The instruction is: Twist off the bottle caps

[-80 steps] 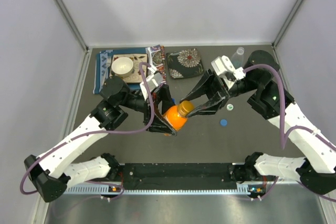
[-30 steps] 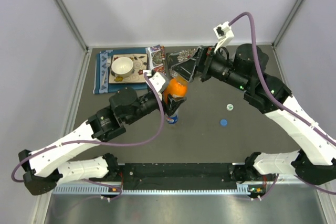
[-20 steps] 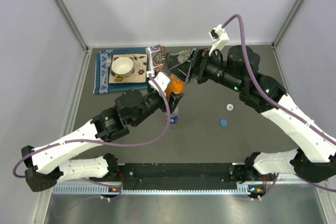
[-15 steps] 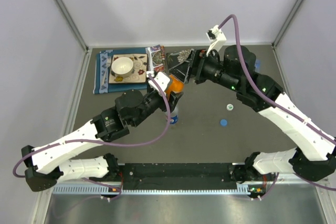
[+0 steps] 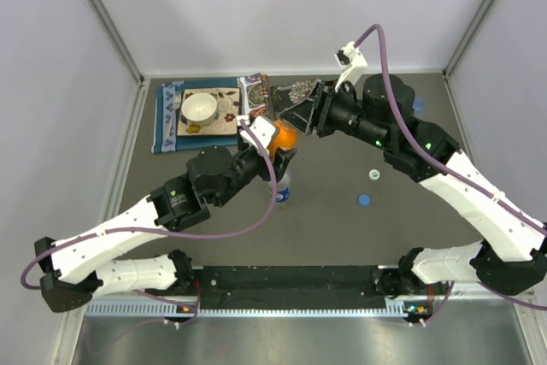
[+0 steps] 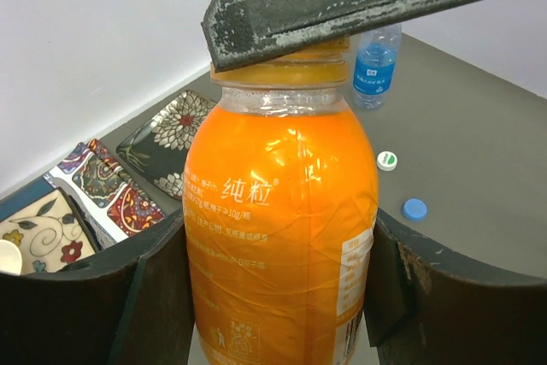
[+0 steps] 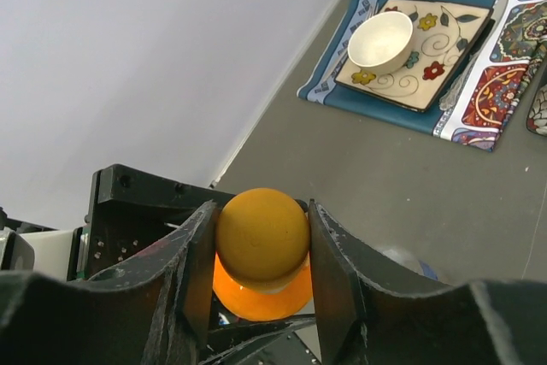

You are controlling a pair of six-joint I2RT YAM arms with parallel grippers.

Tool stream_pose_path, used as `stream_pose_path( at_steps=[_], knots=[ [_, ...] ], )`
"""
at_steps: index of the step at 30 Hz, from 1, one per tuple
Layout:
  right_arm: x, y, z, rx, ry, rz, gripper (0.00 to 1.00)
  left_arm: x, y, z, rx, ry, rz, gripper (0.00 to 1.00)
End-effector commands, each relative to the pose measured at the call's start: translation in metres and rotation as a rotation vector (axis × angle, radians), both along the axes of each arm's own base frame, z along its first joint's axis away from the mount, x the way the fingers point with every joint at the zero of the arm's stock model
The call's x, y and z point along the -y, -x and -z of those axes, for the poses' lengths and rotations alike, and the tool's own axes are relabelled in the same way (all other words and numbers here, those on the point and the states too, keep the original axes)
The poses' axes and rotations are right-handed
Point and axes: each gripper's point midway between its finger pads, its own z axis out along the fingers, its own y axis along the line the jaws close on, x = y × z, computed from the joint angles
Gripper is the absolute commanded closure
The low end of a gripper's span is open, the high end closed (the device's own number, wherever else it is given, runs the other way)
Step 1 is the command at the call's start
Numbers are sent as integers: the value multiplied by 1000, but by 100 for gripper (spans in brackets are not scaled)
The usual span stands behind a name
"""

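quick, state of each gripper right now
left gripper: closed on short orange-filled plastic bottle
right gripper: closed on its orange cap

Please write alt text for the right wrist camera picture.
The right gripper pinches the orange cap of an orange bottle between its two black fingers. Behind, a white bowl sits on a patterned plate on a blue mat.

Left hand gripping, right hand pinching
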Motion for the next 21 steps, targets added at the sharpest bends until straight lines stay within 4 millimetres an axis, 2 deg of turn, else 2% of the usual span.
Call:
stream_pose_path(
  at_steps=[1,2,3,4,5,6,9,11,12,13,14,16,17,19,21],
  knots=[
    [-7,8,2,4,2,-45,76,-5,3,-35,58,100,-4,70],
    [-7,9,2,7,6,-50,82,-5,4,-34,56,102,0,70],
    [-7,9,2,19,13,-57,94,-5,6,-37,60,109,13,70],
    [-7,12,1,33,19,-78,99,-6,8,-38,60,118,21,69],
    [-7,13,-2,52,22,-85,100,-6,11,-41,46,150,29,64],
    [-4,13,-5,95,39,-91,100,-10,17,-48,53,179,51,63],
    [7,20,-31,274,46,-119,100,-5,39,-60,78,216,202,63],
    [10,36,-52,368,34,-196,100,3,61,-67,50,250,354,65],
    [10,41,-56,417,47,-230,100,4,68,-71,48,257,403,66],
    [7,55,-61,450,35,-305,100,2,72,-80,51,269,441,67],
    [8,65,-70,489,23,-351,100,6,88,-82,27,275,545,68],
    [7,85,-73,555,17,-462,100,4,95,-88,-9,292,619,69],
    [9,95,-75,585,10,-510,100,6,110,-88,-22,283,719,69],
    [9,117,-76,640,-8,-628,100,3,113,-93,-53,305,769,69],
    [12,130,-77,674,-19,-695,100,1,127,-89,-97,296,873,69]
  ],
)
